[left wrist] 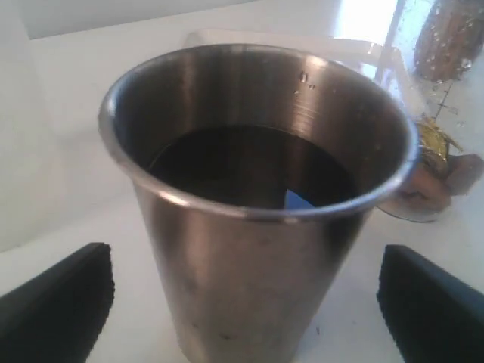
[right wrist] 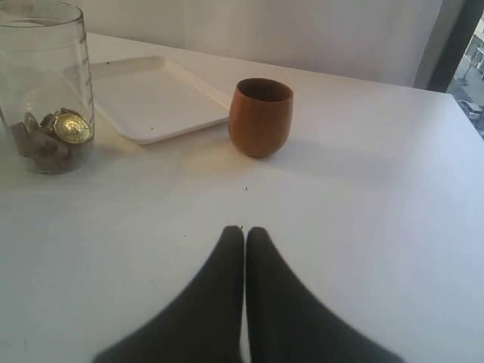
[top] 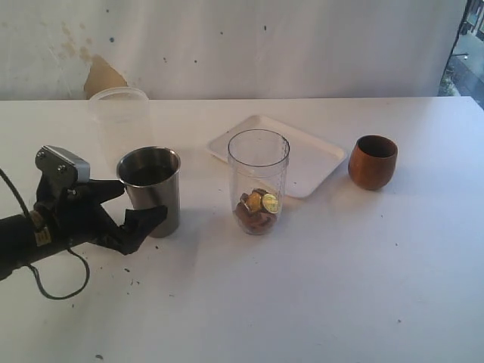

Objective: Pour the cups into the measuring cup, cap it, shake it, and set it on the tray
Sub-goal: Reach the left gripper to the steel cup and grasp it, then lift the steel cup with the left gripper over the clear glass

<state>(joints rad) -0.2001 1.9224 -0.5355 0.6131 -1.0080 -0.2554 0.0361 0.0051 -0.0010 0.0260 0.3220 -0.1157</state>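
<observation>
We are at the grasp of the steel tumbler (top: 150,189): our left end effector (top: 142,200) stands open around it, holding nothing; next, close and lift.

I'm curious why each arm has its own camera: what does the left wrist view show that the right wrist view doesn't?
Only the left wrist view: the steel tumbler, dark inside, standing between the open left jaws. Only the right wrist view: the right jaws, pressed shut. Both: the measuring cup holding gold-wrapped pieces, the white tray and the wooden cup.
</observation>
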